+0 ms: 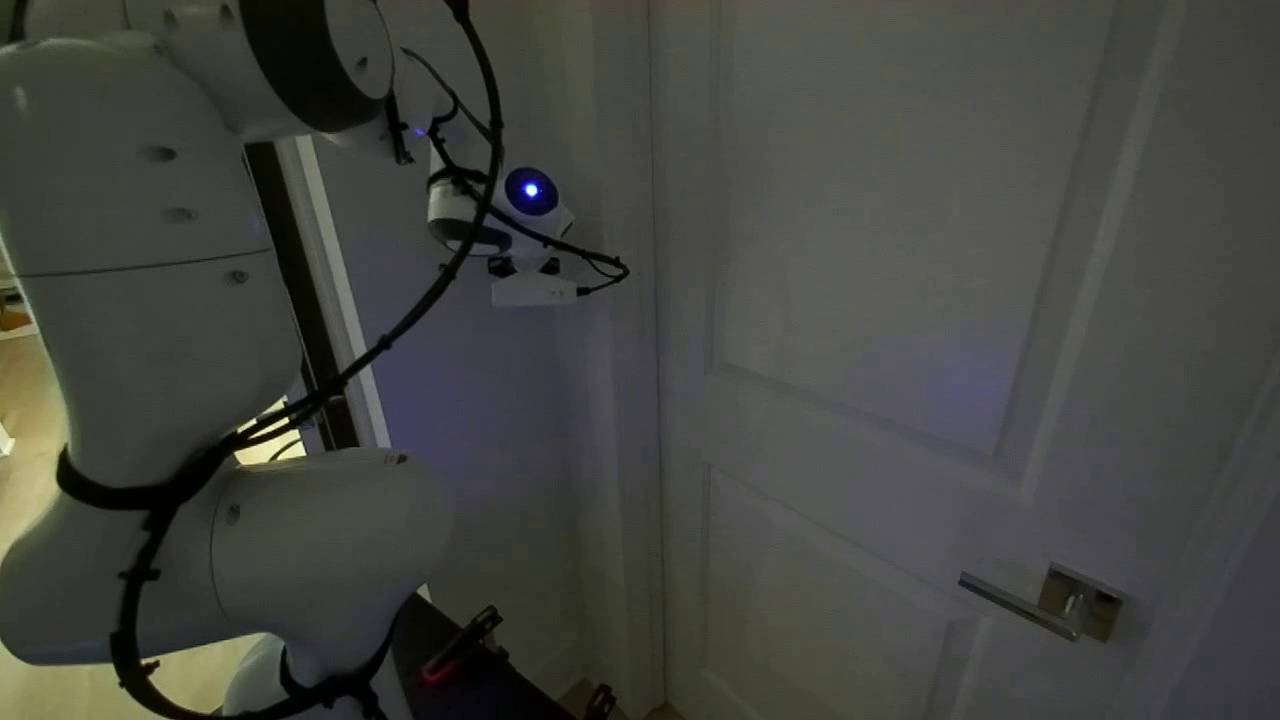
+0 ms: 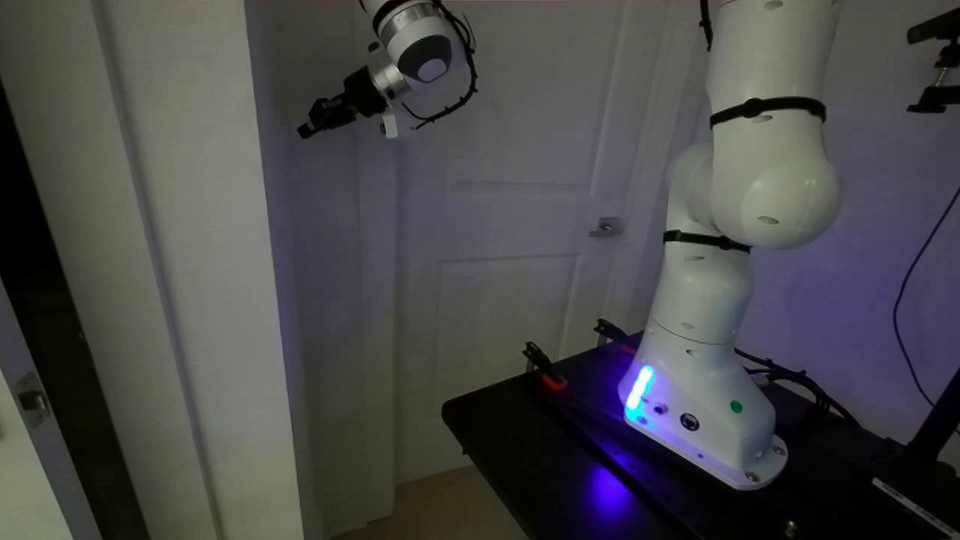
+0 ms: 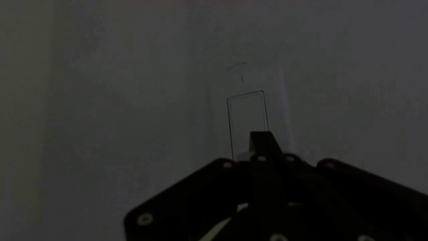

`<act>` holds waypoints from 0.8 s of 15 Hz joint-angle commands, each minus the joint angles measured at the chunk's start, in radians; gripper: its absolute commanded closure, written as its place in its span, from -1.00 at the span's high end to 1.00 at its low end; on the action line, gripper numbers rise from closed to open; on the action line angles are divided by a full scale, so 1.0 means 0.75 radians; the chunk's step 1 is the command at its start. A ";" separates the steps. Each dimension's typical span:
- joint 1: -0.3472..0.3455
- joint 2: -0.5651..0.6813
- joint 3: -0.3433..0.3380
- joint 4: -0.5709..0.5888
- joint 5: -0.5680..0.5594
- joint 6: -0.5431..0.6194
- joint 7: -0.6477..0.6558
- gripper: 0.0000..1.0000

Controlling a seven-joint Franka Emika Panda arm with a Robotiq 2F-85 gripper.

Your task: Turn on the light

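Note:
A pale rectangular light switch (image 3: pixel 246 113) with a dark outline sits on a white wall plate (image 3: pixel 279 100) in the wrist view. The picture is very dark. My black gripper (image 3: pixel 262 135) has its fingers together, with nothing seen between them. The fingertips cover the lower right part of the switch; I cannot tell if they touch it. In an exterior view the gripper (image 2: pixel 304 131) points at the wall near a corner, high up. The switch does not show in either exterior view, and the fingers are hidden behind the wrist in an exterior view with the arm's wrist (image 1: pixel 500 215).
A white panelled door (image 1: pixel 860 250) with a metal handle (image 1: pixel 1035 605) stands beside the arm. A projecting wall (image 2: pixel 195 262) is close to the gripper. The arm's base stands on a black table (image 2: pixel 487 427) with clamps (image 2: pixel 546 367) at its edge.

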 commanded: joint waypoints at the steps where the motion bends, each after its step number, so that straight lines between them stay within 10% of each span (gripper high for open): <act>1: 0.003 0.061 0.010 0.072 0.069 0.004 -0.046 -1.00; 12: -0.006 0.168 0.010 0.175 0.115 0.009 -0.090 -1.00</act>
